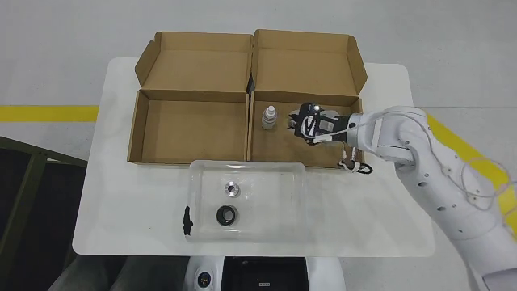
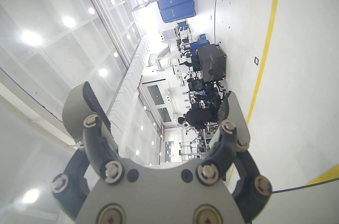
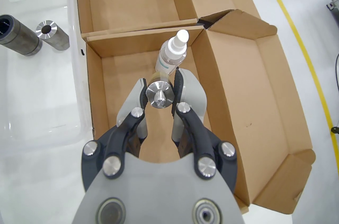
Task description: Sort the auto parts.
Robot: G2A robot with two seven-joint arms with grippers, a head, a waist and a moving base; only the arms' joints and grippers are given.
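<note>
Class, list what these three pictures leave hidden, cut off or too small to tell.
Metal part: right wrist view, length hidden behind its own end face and the right hand.
Spray bottle: same view, base hidden behind that part.
Dark cylinder: same view, cut off by the edge.
Black piece: top view, too small to identify.

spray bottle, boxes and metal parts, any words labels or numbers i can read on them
No text can be read.
spray bottle: label has a teal mark and fine print, too small to read.
cardboard boxes: plain, no print.
metal part in the right tool: bare, no marks.
steel cylinder, dark cylinder: no marks seen.
</note>
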